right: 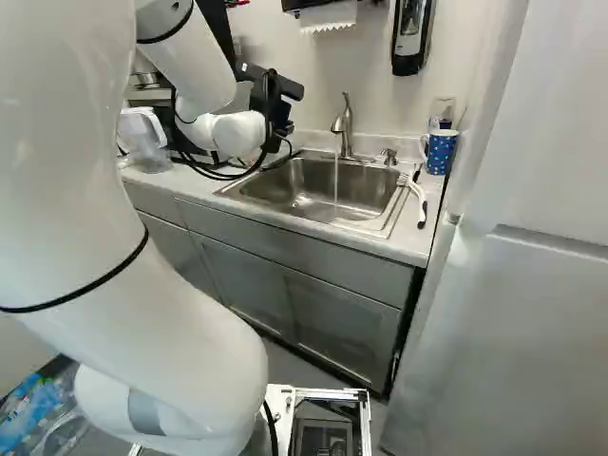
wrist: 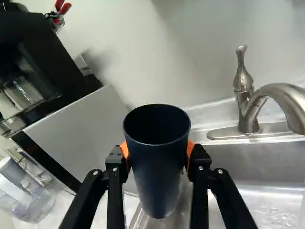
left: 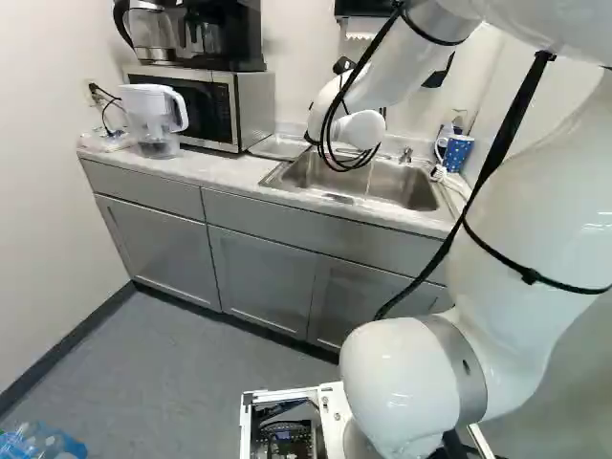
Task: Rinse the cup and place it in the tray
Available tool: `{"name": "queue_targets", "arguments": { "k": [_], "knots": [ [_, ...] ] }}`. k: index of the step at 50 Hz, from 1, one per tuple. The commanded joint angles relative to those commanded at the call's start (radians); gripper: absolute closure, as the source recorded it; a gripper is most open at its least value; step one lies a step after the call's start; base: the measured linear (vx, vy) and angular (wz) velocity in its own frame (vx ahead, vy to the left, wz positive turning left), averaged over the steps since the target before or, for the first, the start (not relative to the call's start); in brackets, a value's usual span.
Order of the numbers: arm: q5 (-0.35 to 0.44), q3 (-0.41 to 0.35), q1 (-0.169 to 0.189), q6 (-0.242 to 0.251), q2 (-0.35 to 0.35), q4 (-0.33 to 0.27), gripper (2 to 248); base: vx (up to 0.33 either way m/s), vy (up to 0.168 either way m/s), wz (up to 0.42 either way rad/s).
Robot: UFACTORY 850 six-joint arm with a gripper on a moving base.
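At the upper left of the right base view, the black gripper (right: 275,95) is beyond the arm's wrist, by the sink's left end; its fingertips are hidden there. In the wrist view the gripper (wrist: 157,155) is shut on a dark blue cup (wrist: 159,176), an orange pad against each side. The cup's open mouth shows, with its body between the fingers. Water (right: 335,180) runs from the faucet (right: 344,123) into the sink (right: 313,204), to the right of the gripper. A flat pale tray (left: 278,146) lies on the counter between microwave and sink.
The microwave (left: 229,110) carries a coffee maker (left: 225,38), with a water pitcher (left: 155,120) beside it. Right of the sink stand a blue dotted mug (right: 440,152) and a white-handled brush (right: 416,195). A soap dispenser (right: 411,38) hangs on the wall. Cabinets (left: 263,277) front the counter.
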State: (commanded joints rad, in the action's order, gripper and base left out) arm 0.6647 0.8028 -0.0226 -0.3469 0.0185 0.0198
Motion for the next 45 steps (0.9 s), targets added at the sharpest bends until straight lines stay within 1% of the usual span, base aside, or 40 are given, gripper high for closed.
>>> {"name": "queue_targets", "arguments": {
  "k": [45],
  "knots": [
    [0.000, 0.000, 0.000, 0.473, 0.000, 0.000, 125, 0.000, 0.000, 0.000]
  ]
}}
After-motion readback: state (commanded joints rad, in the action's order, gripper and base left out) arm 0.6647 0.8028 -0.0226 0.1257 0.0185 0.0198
